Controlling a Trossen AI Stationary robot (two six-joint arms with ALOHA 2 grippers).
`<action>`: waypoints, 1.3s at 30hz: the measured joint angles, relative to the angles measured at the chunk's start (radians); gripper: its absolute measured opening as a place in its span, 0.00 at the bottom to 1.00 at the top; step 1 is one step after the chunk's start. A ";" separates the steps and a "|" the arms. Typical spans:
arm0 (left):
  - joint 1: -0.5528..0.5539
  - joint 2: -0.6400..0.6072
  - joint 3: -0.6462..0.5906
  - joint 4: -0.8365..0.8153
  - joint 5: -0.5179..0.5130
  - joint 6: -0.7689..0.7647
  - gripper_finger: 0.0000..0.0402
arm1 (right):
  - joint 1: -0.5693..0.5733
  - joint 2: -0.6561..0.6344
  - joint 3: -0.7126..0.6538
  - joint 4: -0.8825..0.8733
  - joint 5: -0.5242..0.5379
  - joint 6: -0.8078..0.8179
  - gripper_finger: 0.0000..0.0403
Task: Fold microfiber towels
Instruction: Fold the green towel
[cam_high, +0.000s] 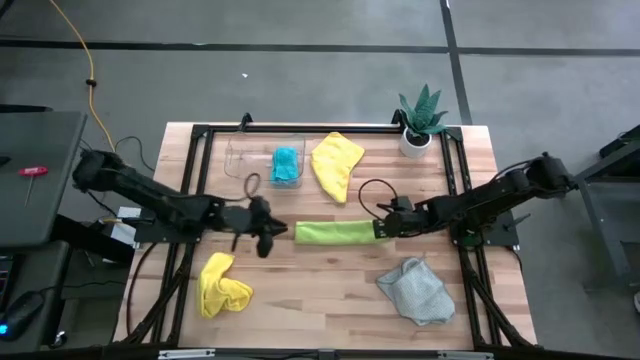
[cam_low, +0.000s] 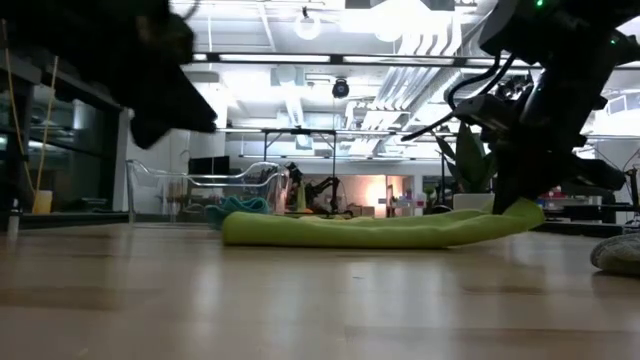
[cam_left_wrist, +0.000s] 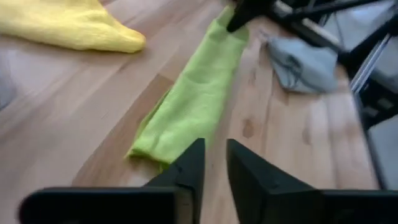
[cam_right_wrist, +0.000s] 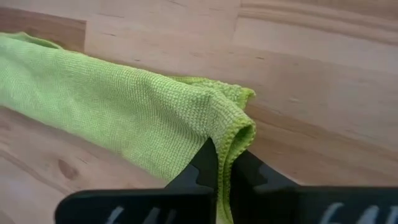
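One lime green towel (cam_high: 334, 232) lies at frame centre on the bench (cam_high: 330, 290), long axis horizontal: the right end effector (cam_high: 381, 228) is closed on its right end, while the left end effector (cam_high: 272, 229), slightly parted and empty, sits just off its left end.

Overhead view straight down, table-height view level across, wrist views close, all sharing lime towel (cam_high: 335, 232)

Bare wood left open between lime towel (cam_high: 335, 232) and table's near edge, flanked by crumpled yellow towel (cam_high: 222, 284) and grey towel (cam_high: 416, 292).
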 joint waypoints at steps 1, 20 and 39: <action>0.015 0.051 0.014 0.029 0.021 0.028 0.08 | 0.000 0.003 0.000 0.004 -0.001 0.000 0.00; 0.082 0.626 0.248 0.102 0.132 0.087 0.00 | 0.001 -0.082 0.036 -0.016 -0.080 -0.066 0.00; 0.109 0.628 0.244 0.134 0.111 0.078 0.00 | -0.008 0.082 0.187 0.295 -0.091 -0.156 0.00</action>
